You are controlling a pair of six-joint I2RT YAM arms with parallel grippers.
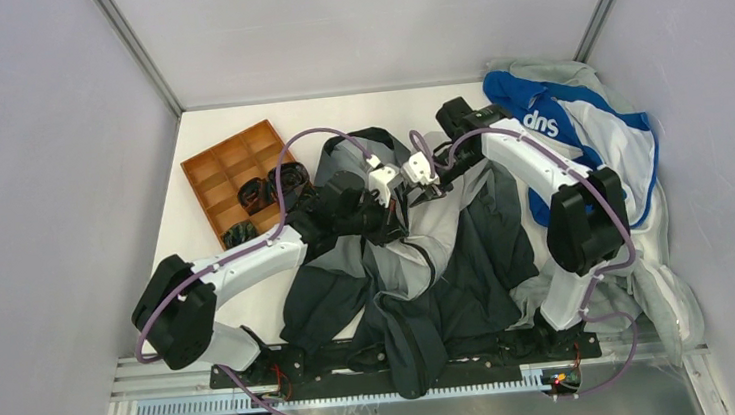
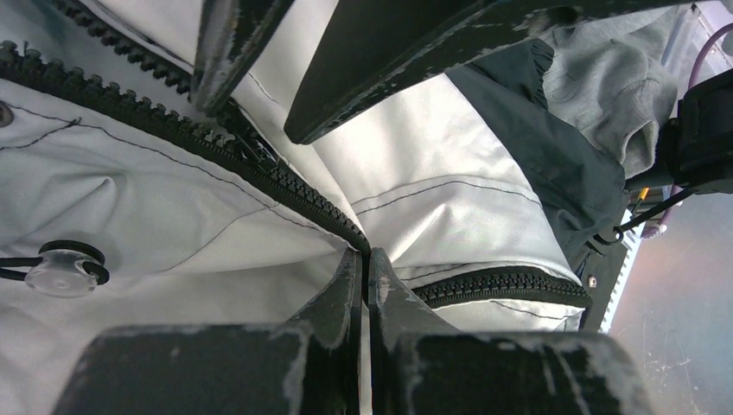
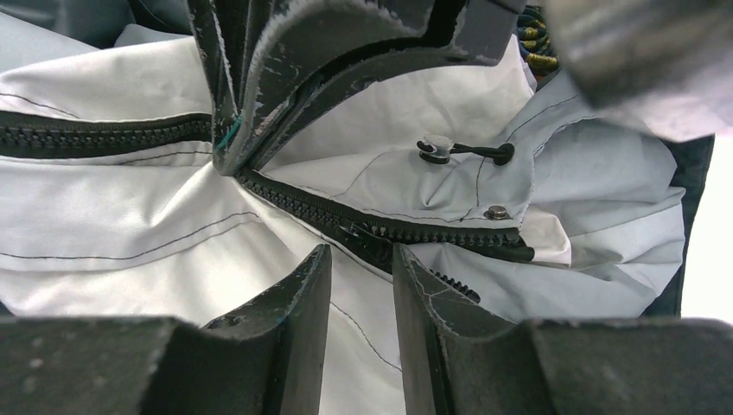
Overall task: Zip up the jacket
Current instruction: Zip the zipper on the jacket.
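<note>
Anchoring the jacket [image 1: 468, 259] zipper [image 3: 302, 203] with the left gripper [image 2: 367, 255]
Clenched on the tape, apparently to tension it; right gripper [image 3: 361, 255], fingers apart and empty, lines up on the teeth, mid-table [image 1: 180, 234]

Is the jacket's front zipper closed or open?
Open at the light-grey end: dark zipper rows of the grey-to-charcoal hooded jacket run apart, unmeshed, in both wrist views.

A grey-to-charcoal jacket [image 1: 449, 271] lies rumpled across the table [image 1: 335, 115], its dark end draped over the near edge. The left claw [image 1: 394, 215] and right claw [image 1: 430, 190] meet close together over its pale upper part; whether either pinches cloth seems unclear from here. A brown compartment tray [image 1: 215, 171] sits to the left and a blue-and-white garment [image 1: 577, 129] to the right.
</note>
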